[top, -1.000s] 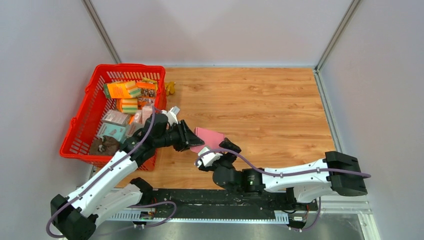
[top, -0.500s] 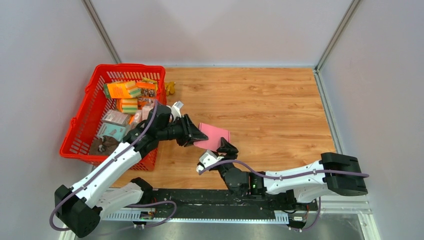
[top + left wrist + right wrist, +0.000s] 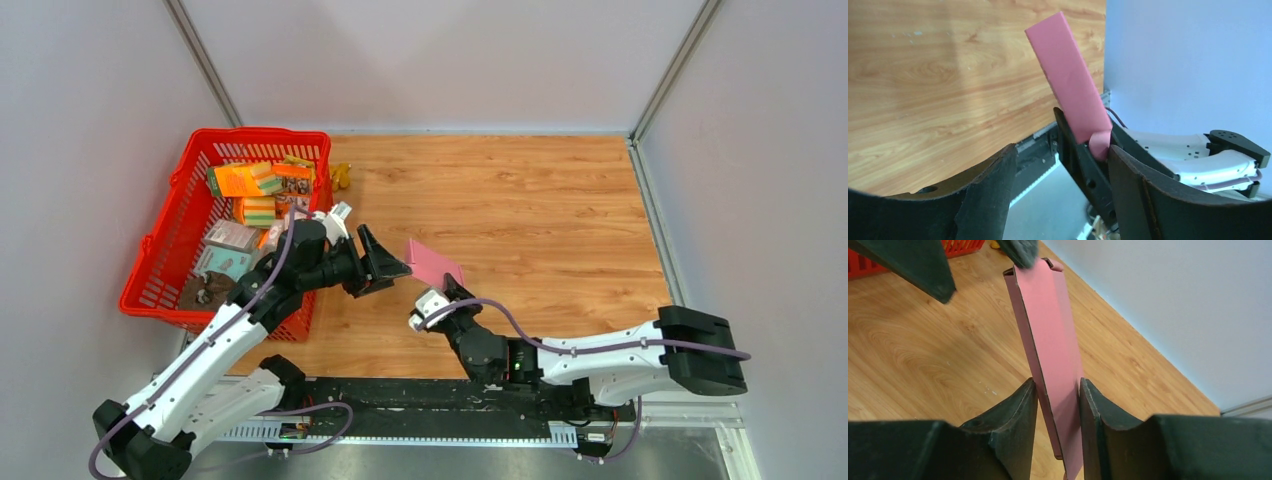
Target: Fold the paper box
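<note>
The paper box (image 3: 434,262) is a flat, thin pink cardboard shape held off the wooden floor near the middle front. My right gripper (image 3: 447,289) is shut on its near end; in the right wrist view both fingers press on the pink box (image 3: 1050,335), which stands on edge between them (image 3: 1058,392). My left gripper (image 3: 387,266) stands open just left of the box's far end. Seen from the left wrist, its jaws (image 3: 1062,150) are spread wide and the pink box (image 3: 1068,75) rises beyond them, clamped by the right gripper's black fingers (image 3: 1083,162).
A red plastic basket (image 3: 160,268) with several printed packages (image 3: 245,180) stands at the left, close behind the left arm. A small yellow object (image 3: 342,176) lies beside its far corner. Grey walls close in the wooden floor (image 3: 540,200) on three sides.
The left gripper has opened and let go of the pink box. The right gripper has closed on the box's near end, and the box has shifted slightly right.
</note>
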You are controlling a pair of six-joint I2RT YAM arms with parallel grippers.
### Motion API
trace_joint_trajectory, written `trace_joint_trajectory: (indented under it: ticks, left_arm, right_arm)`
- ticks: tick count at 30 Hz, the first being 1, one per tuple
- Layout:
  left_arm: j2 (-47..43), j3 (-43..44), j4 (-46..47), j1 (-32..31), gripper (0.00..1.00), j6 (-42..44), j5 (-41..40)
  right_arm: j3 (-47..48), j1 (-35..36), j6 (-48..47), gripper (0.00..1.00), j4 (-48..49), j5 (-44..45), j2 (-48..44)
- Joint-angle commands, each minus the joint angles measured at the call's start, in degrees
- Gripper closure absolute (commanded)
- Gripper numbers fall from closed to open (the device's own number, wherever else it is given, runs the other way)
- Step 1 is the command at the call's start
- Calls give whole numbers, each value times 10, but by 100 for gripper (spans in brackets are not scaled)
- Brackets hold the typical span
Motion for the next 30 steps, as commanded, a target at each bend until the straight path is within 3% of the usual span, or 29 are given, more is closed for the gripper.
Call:
trace_joint_trajectory:
  ticks: [1,5,6,9,13,16,21,24,30]
  left_arm:
    - [-39,26,-49,2,26,89,-73]
    - [-86,55,-82,1,26,159,-141]
    - [-91,57,-78,1,27,190,-155]
    - [-91,64,-53,1,39,243,-143]
    - [-65,47,24,1,55,284,-101]
    - [-39,15,83,-1,58,301,-84]
    - [19,-23,162,-42,58,337,-105]
    - [78,-10,171,-74,61,361,-121]
    - [146,-43,258,-81,60,394,-82]
  right_arm:
    - [12,-28,162,66,-119,-23,-63]
    - [42,-67,287,66,-302,-102,-113]
    - [66,-78,347,66,-392,-147,-116]
    - [91,-119,410,66,-518,-224,-116]
    - [112,-173,490,67,-599,-342,-106]
    - [103,-207,499,69,-608,-407,-93]
    - [57,-242,495,70,-537,-464,-77]
    - [54,-249,491,70,-528,-460,-51]
    - [45,-251,495,67,-524,-444,-28]
